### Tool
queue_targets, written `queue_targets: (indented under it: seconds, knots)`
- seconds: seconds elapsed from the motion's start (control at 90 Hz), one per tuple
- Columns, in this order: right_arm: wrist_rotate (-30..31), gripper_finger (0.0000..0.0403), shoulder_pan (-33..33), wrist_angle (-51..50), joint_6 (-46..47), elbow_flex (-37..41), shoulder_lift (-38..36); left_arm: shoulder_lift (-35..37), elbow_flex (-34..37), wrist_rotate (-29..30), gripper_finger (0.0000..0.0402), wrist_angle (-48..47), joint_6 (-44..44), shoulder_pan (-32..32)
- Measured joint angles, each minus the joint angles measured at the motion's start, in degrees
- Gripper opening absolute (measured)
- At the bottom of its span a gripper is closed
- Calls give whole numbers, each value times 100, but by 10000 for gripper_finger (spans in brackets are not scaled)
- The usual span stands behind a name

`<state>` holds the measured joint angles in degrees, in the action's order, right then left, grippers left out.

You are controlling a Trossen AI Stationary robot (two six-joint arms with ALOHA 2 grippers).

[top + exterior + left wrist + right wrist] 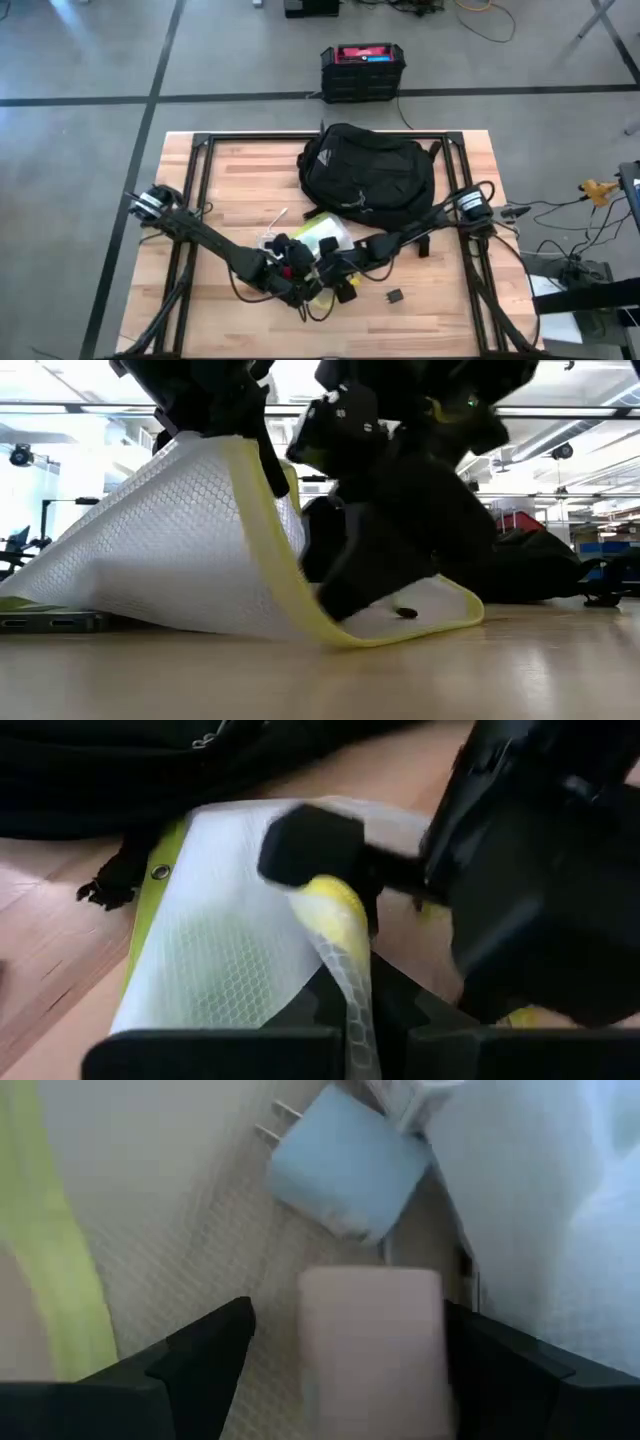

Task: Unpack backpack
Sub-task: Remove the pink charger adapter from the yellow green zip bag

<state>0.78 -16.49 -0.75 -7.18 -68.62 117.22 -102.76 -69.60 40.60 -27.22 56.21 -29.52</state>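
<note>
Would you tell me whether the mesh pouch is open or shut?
Open: the left gripper lifts one yellow edge of the mesh pouch, and the right wrist view looks inside.

Both hands crowd the white mesh pouch with yellow trim [322, 236]; the lower right of the wooden counter lies mostly open.

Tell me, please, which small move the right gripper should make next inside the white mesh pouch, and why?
Probably close the right gripper on the pale rectangular block. Its open fingers sit either side of that block inside the white mesh pouch with yellow trim, whose edge the left gripper holds lifted.
</note>
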Motion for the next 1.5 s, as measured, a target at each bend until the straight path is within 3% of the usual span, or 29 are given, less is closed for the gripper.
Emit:
queue_targets:
  seconds: [0.167,0.322,0.589,0.811,0.9,1.033,1.167,1.278,1.367,1.5]
  knots:
    - [-83,259,-37,-296,227,-71,13,-16,0,25,0,-24,2,0]
    - [-84,166,-50,-495,458,-52,-122,-22,0,39,0,-25,4,-4]
    - [-64,167,-351,-1683,661,-11,-914,-22,0,33,0,-131,7,-46]
    - [501,167,-1134,-2882,1426,124,-2000,-24,0,7,0,-36,197,-60]
    - [1004,167,-1588,-3182,1996,386,-2413,-24,0,81,0,144,90,-83]
    - [1830,167,-2170,-3336,3071,1124,-2880,-26,0,669,0,544,-330,-93]
    - [1923,167,-2403,-3314,4361,1916,-3212,-33,2,1413,0,1174,-731,-85]
    - [1918,167,-2646,-3321,5151,2452,-3392,-144,4,1369,0,2014,-1510,-81]
    - [1918,167,-2825,-3283,5574,2705,-3468,-286,4,981,0,2655,-2055,-80]
    - [1734,167,-2968,-3112,5751,2888,-3462,-441,4,787,0,2682,-2109,-41]
